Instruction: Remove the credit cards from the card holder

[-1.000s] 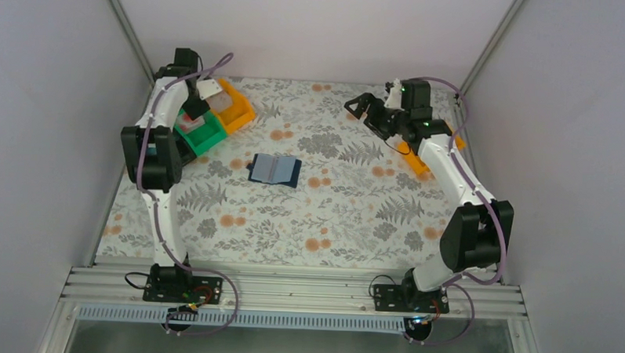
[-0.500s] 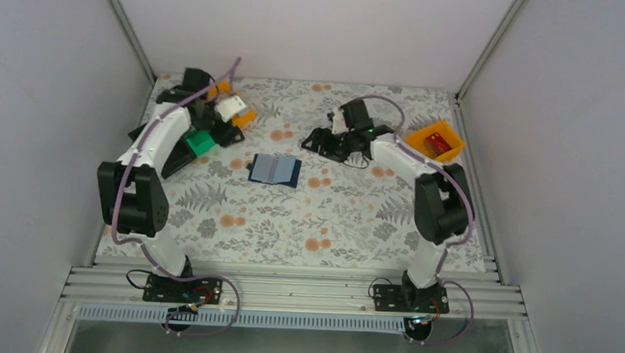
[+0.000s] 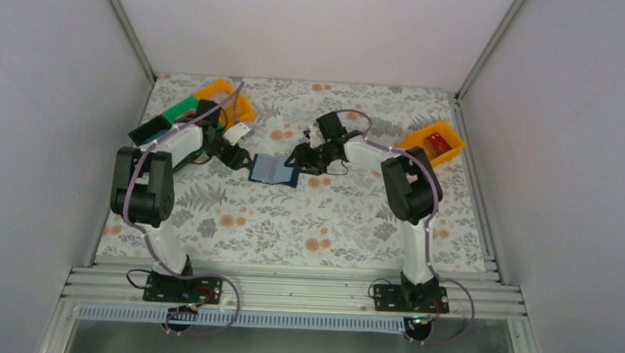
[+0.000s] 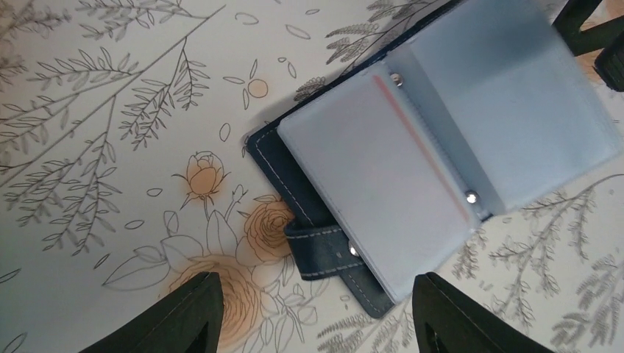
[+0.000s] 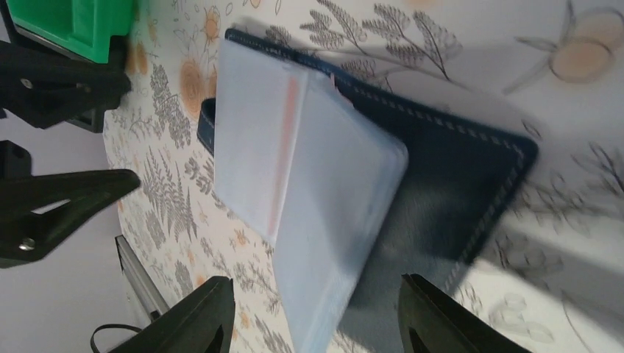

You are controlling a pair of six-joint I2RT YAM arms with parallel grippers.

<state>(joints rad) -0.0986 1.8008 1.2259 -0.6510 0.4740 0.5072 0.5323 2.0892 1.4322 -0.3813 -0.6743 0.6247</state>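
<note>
The card holder [image 3: 273, 170] lies open at centre frame in the top view. The left gripper [image 4: 315, 278] and right gripper [image 5: 315, 281] have their jaws spread and hold nothing. The credit cards [image 4: 416, 143] are likely light, stiff and slick inside floppy sleeves: pin the navy cover, pinch the exposed reddish edge

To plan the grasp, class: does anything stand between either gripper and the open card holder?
Nothing visible does. The card holder lies open on the floral tablecloth, with the open left gripper beside its left edge and the open right gripper beside its right. The green bin sits well aside.
</note>
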